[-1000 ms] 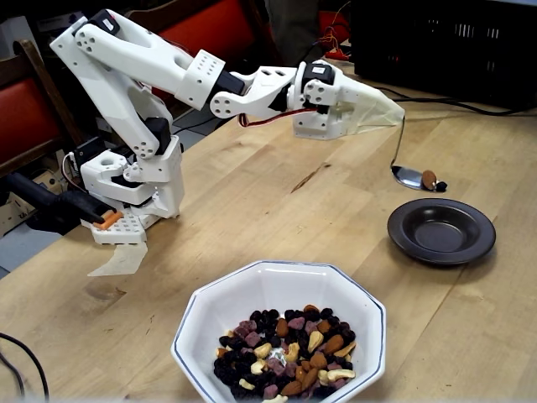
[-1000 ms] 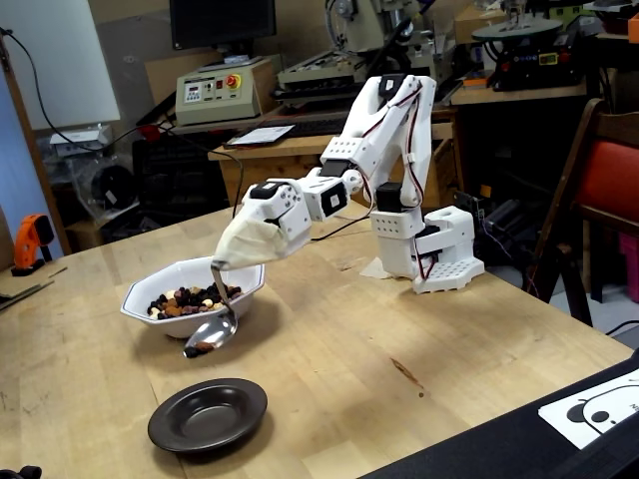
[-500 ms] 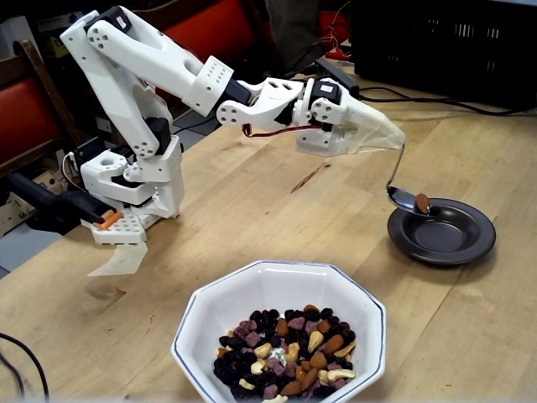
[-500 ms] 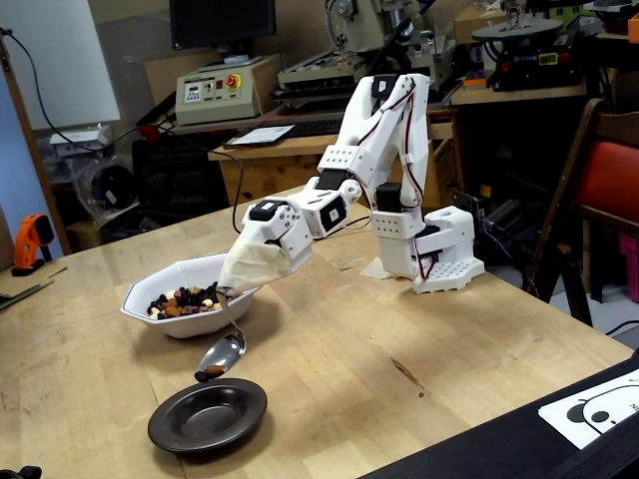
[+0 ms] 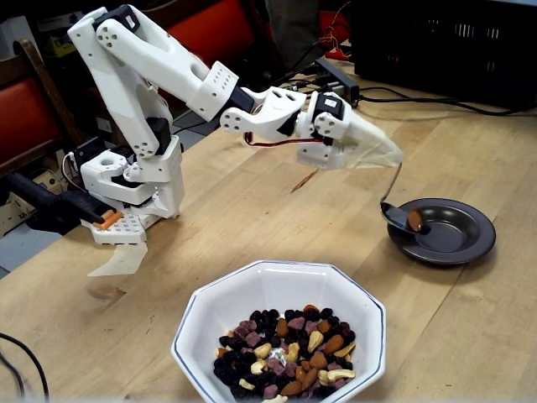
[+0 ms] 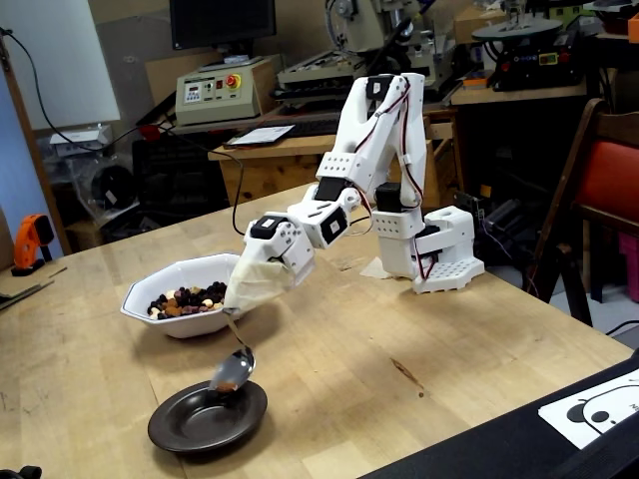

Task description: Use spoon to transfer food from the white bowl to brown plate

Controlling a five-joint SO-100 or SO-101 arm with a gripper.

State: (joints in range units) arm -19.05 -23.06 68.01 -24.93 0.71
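I see gripper (image 5: 388, 154) clamped on spoon (image 5: 401, 217), food (image 5: 414, 220) aboard, over brown plate's (image 5: 457, 253) left rim.

Around my workplace: a wooden table and a busy workshop behind it.

I stand on a light wooden table (image 6: 419, 339) that has a dark crack (image 6: 407, 374) in its surface. At its near corner in one fixed view lies a black mat with a white panda sticker (image 6: 599, 404). Behind me I see a grey control box (image 6: 214, 95) with a red button, and above it a dark monitor (image 6: 222, 22). An orange tool (image 6: 32, 239) rests at the far left edge. To the right is a chair with a red back (image 6: 609, 180). In the other fixed view a black crate (image 5: 445, 42) stands at the far side, and black cables (image 5: 419, 99) run along the table before it.
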